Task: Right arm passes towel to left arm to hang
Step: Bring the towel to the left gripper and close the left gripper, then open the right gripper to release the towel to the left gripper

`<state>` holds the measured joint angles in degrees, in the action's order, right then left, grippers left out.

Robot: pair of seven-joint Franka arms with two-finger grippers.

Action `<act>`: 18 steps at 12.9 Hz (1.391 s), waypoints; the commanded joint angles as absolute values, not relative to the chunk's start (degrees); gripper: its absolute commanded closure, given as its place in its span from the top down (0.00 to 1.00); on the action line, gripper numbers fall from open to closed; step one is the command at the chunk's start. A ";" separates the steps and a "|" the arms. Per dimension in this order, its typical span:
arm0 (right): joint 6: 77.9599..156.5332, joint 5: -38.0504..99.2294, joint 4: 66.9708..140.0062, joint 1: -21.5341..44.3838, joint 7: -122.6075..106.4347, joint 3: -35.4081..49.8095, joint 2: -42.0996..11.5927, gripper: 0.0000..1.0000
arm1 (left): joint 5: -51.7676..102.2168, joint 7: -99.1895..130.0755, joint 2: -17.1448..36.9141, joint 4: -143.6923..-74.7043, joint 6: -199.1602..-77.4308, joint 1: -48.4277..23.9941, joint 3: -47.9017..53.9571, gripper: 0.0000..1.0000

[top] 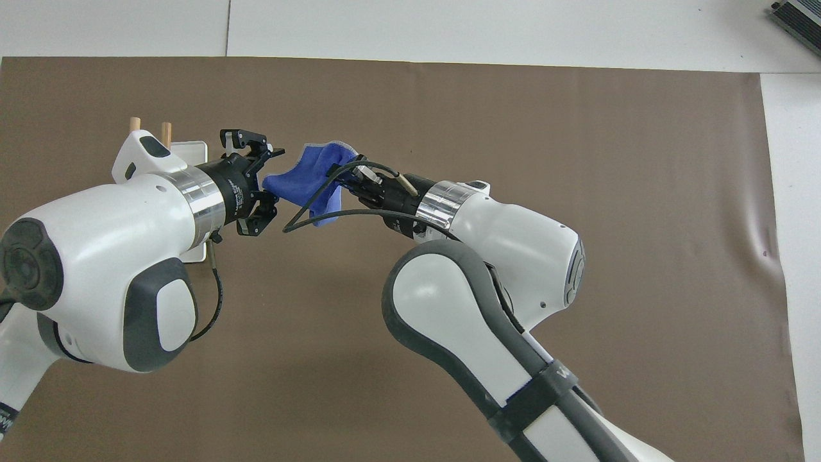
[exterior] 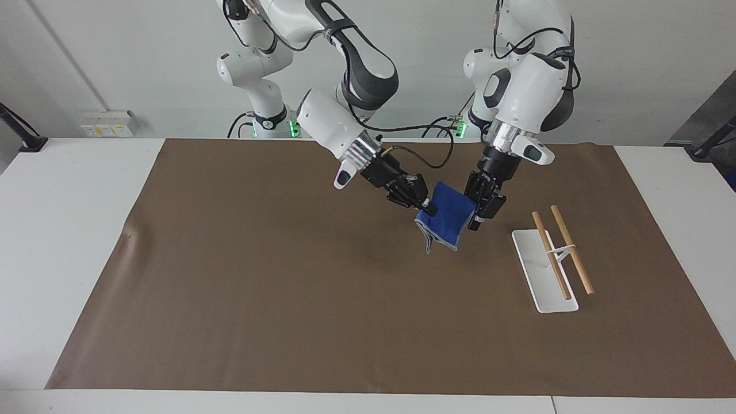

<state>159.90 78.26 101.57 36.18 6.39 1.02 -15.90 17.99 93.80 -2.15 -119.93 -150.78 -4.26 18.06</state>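
The blue towel point(exterior: 445, 219) point(top: 306, 183) hangs in the air above the brown mat, roughly at its middle. My right gripper point(exterior: 426, 206) point(top: 347, 180) is shut on the towel's edge toward the right arm's end. At the towel's other edge is my left gripper point(exterior: 476, 214) point(top: 274, 180), its fingers standing on either side of that edge still about half open. I cannot see whether they press the cloth.
A white rack base point(exterior: 545, 290) point(top: 190, 151) with two wooden rods point(exterior: 562, 253) point(top: 135, 123) stands on the brown mat point(exterior: 259, 276) toward the left arm's end, close beside the left gripper. A black cable point(top: 308, 215) loops from the right wrist.
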 commanded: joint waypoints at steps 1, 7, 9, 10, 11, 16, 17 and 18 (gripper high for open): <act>160.66 78.93 100.90 36.39 4.22 1.23 -16.52 0.00 | 19.16 92.55 -2.55 -120.50 -150.21 -5.10 17.49 0.24; 160.75 78.93 100.99 36.30 3.96 1.23 -16.61 0.00 | 19.16 91.50 -2.46 -120.50 -150.21 -5.01 17.49 0.00; 160.75 78.93 100.99 36.21 4.04 1.23 -16.52 0.00 | 19.16 88.69 -2.46 -120.50 -149.68 -5.01 17.49 0.00; 160.75 79.01 101.07 36.21 4.04 1.23 -16.52 0.00 | 19.16 87.55 -2.46 -120.50 -149.59 -4.92 17.40 0.00; 160.75 78.93 101.16 36.04 3.96 1.14 -16.52 0.00 | 19.16 85.97 -2.46 -120.50 -149.59 -4.92 17.40 0.00; 161.37 78.58 101.78 34.55 -1.11 0.62 -16.44 1.00 | 19.07 81.04 -1.67 -119.45 -150.11 -4.22 17.05 0.00; 161.63 77.79 102.21 33.41 -5.06 0.62 -16.44 1.00 | 19.07 80.25 -1.50 -119.27 -150.29 -4.13 16.96 0.00; 161.63 76.57 102.91 32.18 -8.75 0.62 -16.44 1.00 | 19.07 78.33 -1.41 -119.27 -150.29 -4.13 16.96 0.00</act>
